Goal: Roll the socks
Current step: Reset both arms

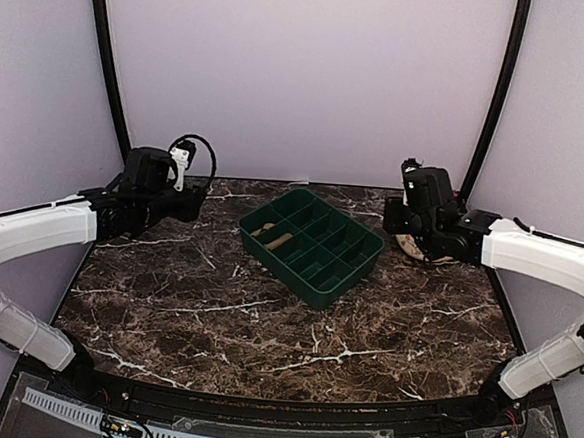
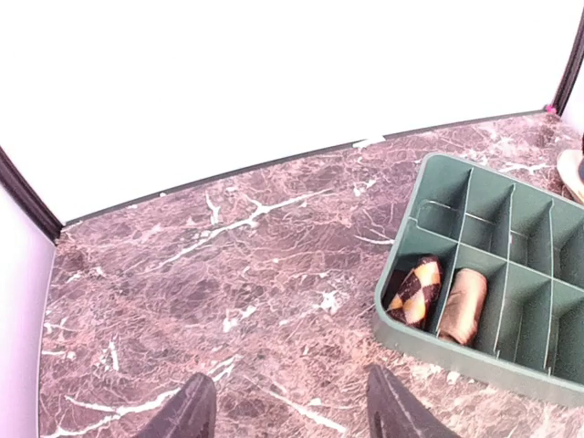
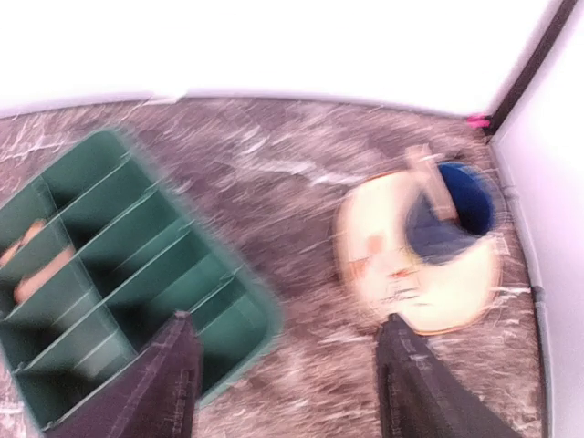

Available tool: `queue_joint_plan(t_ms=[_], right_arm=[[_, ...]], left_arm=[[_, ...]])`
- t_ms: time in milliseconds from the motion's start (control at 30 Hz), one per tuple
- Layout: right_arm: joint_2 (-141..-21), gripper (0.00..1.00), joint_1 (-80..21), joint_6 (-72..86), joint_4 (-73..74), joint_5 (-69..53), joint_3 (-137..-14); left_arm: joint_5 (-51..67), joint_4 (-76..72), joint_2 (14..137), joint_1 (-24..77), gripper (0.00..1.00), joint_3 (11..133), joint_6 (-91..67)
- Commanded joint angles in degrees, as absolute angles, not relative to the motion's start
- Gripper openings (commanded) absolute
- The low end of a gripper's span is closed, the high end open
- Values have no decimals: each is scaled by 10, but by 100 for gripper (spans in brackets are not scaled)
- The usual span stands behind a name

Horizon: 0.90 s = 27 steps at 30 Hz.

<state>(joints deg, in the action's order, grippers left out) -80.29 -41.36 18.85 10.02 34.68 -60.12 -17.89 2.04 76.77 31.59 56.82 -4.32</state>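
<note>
We see the left gripper released. Its two dark, tapered fingers stand apart, with only bare tabletop between them. The right gripper is likewise spread and grasps nothing, though its view is smeared with blur.

Ahead and to the right of the left gripper sits the green tray, a rigid, smooth rectangular box with rounded corners, split by thin walls into many narrow compartments. The socks lie in the corner of it nearest this gripper. The argyle sock is a short, soft roll of dark brown and tan diamonds in the end compartment. The plain tan sock is a matching knitted roll in the compartment just beside it, a divider standing between them. From the right gripper the tray lies ahead to the left, with both socks as tan smudges at its far left end.

Ahead and to the right of the right gripper rests a flat cream disc with something blue on it, too blurred for us to name.

The table is glossy dark brown marble, veined with white. A plain white backdrop curves behind it, framed by black poles.
</note>
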Motion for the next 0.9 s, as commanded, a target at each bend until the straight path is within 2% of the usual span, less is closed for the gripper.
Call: queue_joint_plan(t_ms=[0, 167, 267, 433, 533, 867], right_arm=[[-731, 67, -400, 156, -18, 486, -526], [-657, 79, -387, 176, -9, 532, -450], [-621, 90, -387, 231, 31, 570, -419], [-606, 99, -387, 330, 113, 593, -406], [-605, 99, -387, 363, 141, 602, -405], [-565, 100, -388, 323, 95, 602, -371]], left_arm=[[-248, -92, 703, 316, 60, 487, -53], [-269, -135, 676, 312, 61, 427, -55], [-289, -150, 673, 311, 63, 410, -59], [-277, -171, 674, 310, 63, 404, -57], [-276, -165, 683, 309, 63, 408, -58], [-282, -167, 683, 309, 64, 402, -47]])
